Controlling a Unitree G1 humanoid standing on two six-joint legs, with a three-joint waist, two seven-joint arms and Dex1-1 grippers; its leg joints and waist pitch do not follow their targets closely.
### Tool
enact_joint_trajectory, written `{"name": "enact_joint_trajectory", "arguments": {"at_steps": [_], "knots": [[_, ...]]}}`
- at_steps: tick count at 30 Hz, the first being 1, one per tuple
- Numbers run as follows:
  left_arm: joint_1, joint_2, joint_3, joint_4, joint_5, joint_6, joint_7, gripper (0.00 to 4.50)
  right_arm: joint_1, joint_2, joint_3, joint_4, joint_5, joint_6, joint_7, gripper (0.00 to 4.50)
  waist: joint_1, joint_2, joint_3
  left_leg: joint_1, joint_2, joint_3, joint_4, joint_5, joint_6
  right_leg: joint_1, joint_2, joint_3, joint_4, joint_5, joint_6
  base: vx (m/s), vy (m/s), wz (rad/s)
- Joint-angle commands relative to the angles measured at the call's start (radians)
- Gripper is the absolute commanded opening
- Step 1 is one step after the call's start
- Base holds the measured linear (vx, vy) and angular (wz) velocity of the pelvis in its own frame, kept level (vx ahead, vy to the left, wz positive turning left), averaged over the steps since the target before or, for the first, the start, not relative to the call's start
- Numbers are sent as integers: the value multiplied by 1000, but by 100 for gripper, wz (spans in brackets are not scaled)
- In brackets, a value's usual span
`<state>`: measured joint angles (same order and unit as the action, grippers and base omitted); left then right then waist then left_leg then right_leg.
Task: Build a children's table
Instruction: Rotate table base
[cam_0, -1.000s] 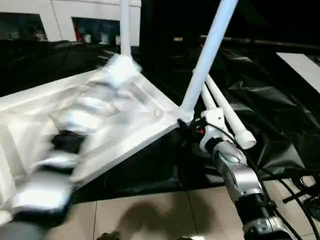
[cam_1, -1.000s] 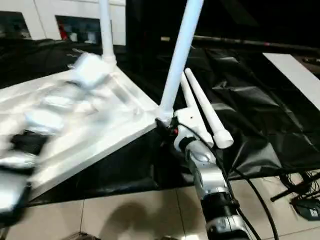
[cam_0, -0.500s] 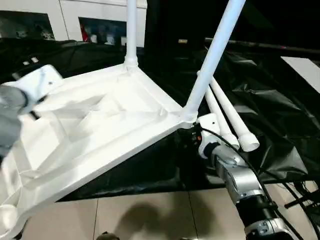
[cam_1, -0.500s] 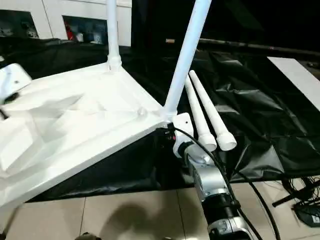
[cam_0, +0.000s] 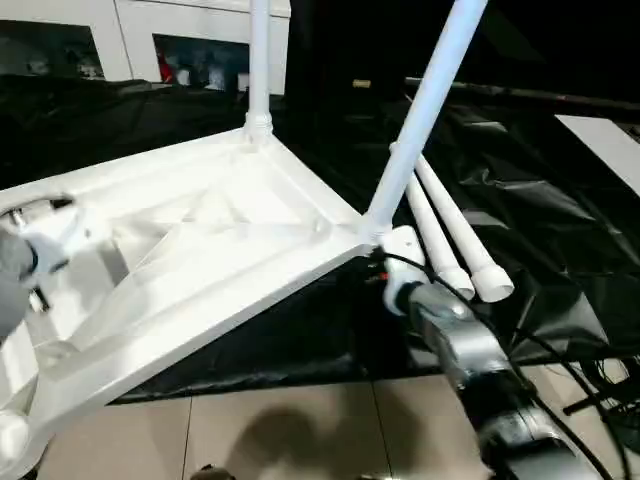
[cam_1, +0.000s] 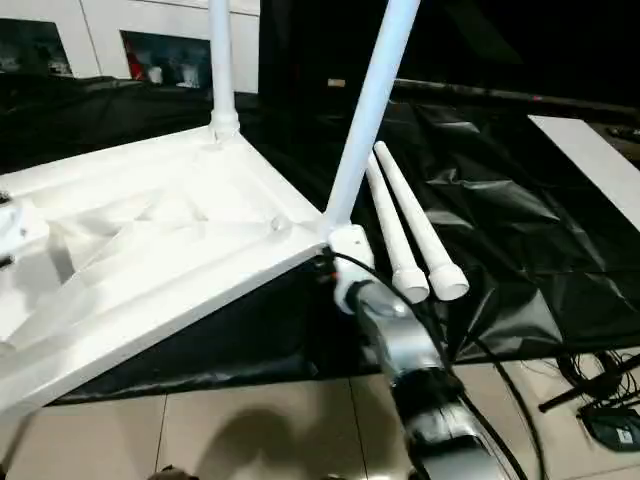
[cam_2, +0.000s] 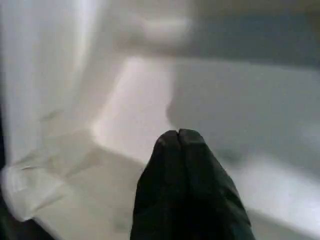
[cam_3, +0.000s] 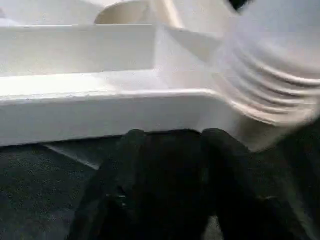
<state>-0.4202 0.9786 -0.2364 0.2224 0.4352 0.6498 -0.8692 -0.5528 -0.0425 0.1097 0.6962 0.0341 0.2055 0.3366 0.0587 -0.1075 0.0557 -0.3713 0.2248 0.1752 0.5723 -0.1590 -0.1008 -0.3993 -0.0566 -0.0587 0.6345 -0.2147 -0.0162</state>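
Note:
The children's table top (cam_0: 215, 245) lies upside down and tilted on the black cloth, ribbed underside showing. One leg (cam_0: 259, 60) stands in its far corner socket. A second leg (cam_0: 425, 110) leans up from the right corner socket. Two loose legs (cam_0: 452, 240) lie side by side on the cloth right of that corner. My right gripper (cam_3: 175, 137) sits just under the rim at the right corner, fingers (cam_3: 132, 150) apart with nothing between them. Beside the top's left edge, my left gripper (cam_2: 178, 136) is shut and empty over the white underside; it shows blurred (cam_0: 30, 255) in the left eye view.
The black-draped work table (cam_0: 550, 230) carries everything. A white cabinet with glass doors (cam_0: 200, 60) stands behind. Tiled floor (cam_0: 300, 430) lies in front, with cables (cam_1: 600, 395) at the lower right. A white panel (cam_0: 610, 140) lies at the far right.
My left arm has swept from over the middle of the underside out to the top's left edge, and its fingers have shut. My right gripper's fingers have narrowed at the right corner.

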Motion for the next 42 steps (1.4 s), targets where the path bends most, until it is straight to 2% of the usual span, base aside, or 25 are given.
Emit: {"name": "enact_joint_trajectory", "arguments": {"at_steps": [1,3,5,7,9,10,11,13,18,23,26,29,30,31,32,33,34,35,36,37,38,39,40,41,42], "knots": [[8,-15,-10,-7,-21,-20,-18,0,-31,2,-3,58,-6,-20,3,138,-1,32,-63,23,8,3,-59,-136,-42,44,-66,51,-55,10,-200,0,0,0],[14,-22,-9,-21,-37,-22,-28,0,-51,11,-2,93,-6,-28,4,133,-3,32,-63,22,8,3,-60,-143,-46,45,-65,51,-56,1,-198,0,0,0],[27,-45,-7,-95,-95,-15,-82,0,-98,39,0,183,-8,-46,9,106,-2,25,-61,22,9,3,-61,-161,-49,45,-68,51,-59,-36,-195,0,0,0],[32,-53,-9,-124,-119,-20,-109,0,-115,52,-3,218,-6,-53,13,95,-1,28,-59,24,12,2,-61,-187,-55,40,-70,52,-62,-75,-196,0,0,0],[35,-54,-13,-142,-131,-36,-127,0,-127,61,-4,242,-7,-58,15,75,-2,25,-58,21,11,2,-61,-201,-59,40,-71,53,-63,-102,-189,0,0,0],[42,-63,-7,-162,-166,-45,-164,0,-148,74,-7,286,-8,-73,18,62,-5,18,-59,19,10,3,-60,-208,-60,39,-69,53,-63,-113,-182,0,0,0],[43,-65,-7,-164,-171,-46,-170,0,-151,76,-7,292,-9,-75,19,62,-4,22,-58,21,10,1,-61,-217,-64,38,-72,53,-64,-140,-177,0,0,0],[55,-79,-8,-214,-234,-79,-228,0,-173,89,-7,342,-15,-98,19,37,-5,18,-56,22,12,0,-61,-239,-68,34,-73,53,-66,-177,-172,0,0,0],[56,-96,-10,-246,-279,-89,-261,0,-183,94,-10,360,-15,-107,26,4,-6,19,-59,21,11,1,-61,-223,-74,34,-66,52,-60,-127,-171,0,0,0],[29,-144,-23,-251,-316,-147,-283,0,-202,97,-15,397,-18,-131,33,4,-10,18,-60,21,12,0,-60,-246,-84,34,-67,52,-61,-137,-168,0,0,0],[-5,-179,-40,-218,-311,-198,-272,0,-209,95,-16,412,-20,-144,34,4,-6,18,-62,21,11,1,-58,-229,-82,36,-65,52,-58,-102,-172,0,0,0],[-60,-230,-65,-140,-270,-252,-209,0,-215,85,-22,416,-18,-158,35,4,-5,20,-63,19,10,0,-58,-234,-83,39,-66,52,-59,-113,-171,0,0,0],[-88,-257,-77,-104,-257,-272,-184,0,-216,79,-25,416,-17,-165,37,4,-1,22,-64,26,11,2,-56,-233,-82,34,-66,52,-59,-102,-173,0,0,0],[-126,-295,-94,-53,-237,-290,-150,0,-214,66,-26,404,-17,-170,43,4,1,26,-66,23,10,1,-56,-223,-83,38,-65,51,-58,-90,-173,0,0,0],[-136,-304,-99,-36,-230,-296,-141,0,-213,62,-27,401,-17,-171,46,4,3,25,-65,27,10,3,-55,-228,-81,33,-63,51,-61,-92,-173,0,0,0],[-164,-328,-112,6,-212,-312,-118,0,-211,51,-29,391,-18,-175,53,4,4,24,-63,26,9,3,-55,-245,-80,33,-64,50,-64,-111,-172,0,0,0],[-192,-351,-125,53,-192,-330,-94,0,-209,40,-31,381,-17,-177,62,4,5,23,-65,20,11,-1,-56,-250,-83,40,-69,50,-62,-129,-170,0,0,0],[-221,-373,-138,108,-169,-350,-62,0,-203,27,-34,359,-14,-173,73,4,6,28,-64,19,9,-2,-57,-251,-81,41,-66,49,-66,-138,-164,0,0,0],[-242,-387,-146,149,-153,-368,-40,0,-199,19,-36,345,-11,-170,81,4,6,25,-66,22,13,-3,-55,-258,-82,39,-70,49,-64,-133,-166,0,0,0],[-278,-414,-156,225,-133,-390,5,0,-180,-1,-29,299,-8,-160,122,4,5,26,-63,16,7,-3,-55,-256,-74,42,-65,48,-71,-143,-157,0,0,0],[-311,-435,-168,292,-111,-410,47,0,-158,-19,-20,250,-4,-149,167,4,9,31,-67,21,10,-4,-52,-253,-75,42,-70,49,-66,-131,-161,0,0,0],[-334,-449,-176,338,-97,-421,77,0,-139,-33,-10,207,0,-140,209,4,7,22,-66,11,5,-4,-51,-230,-56,50,-65,49,-69,-113,-155,0,0,0],[-365,-476,-172,406,-89,-431,128,0,-105,-57,10,130,14,-122,285,4,14,24,-69,15,8,-4,-49,-211,-50,51,-69,50,-65,-90,-157,0,0,0],[-365,-476,-172,406,-89,-431,128,0,-105,-57,10,130,14,-122,285,4,9,28,-68,7,4,-3,-49,-186,-37,57,-65,49,-66,-52,-158,0,0,0],[-423,-525,-162,521,-81,-450,224,0,-24,-120,55,-65,66,-54,444,4,14,36,-72,10,9,-7,-48,-174,-40,56,-72,48,-59,-31,-166,0,0,0]]}}
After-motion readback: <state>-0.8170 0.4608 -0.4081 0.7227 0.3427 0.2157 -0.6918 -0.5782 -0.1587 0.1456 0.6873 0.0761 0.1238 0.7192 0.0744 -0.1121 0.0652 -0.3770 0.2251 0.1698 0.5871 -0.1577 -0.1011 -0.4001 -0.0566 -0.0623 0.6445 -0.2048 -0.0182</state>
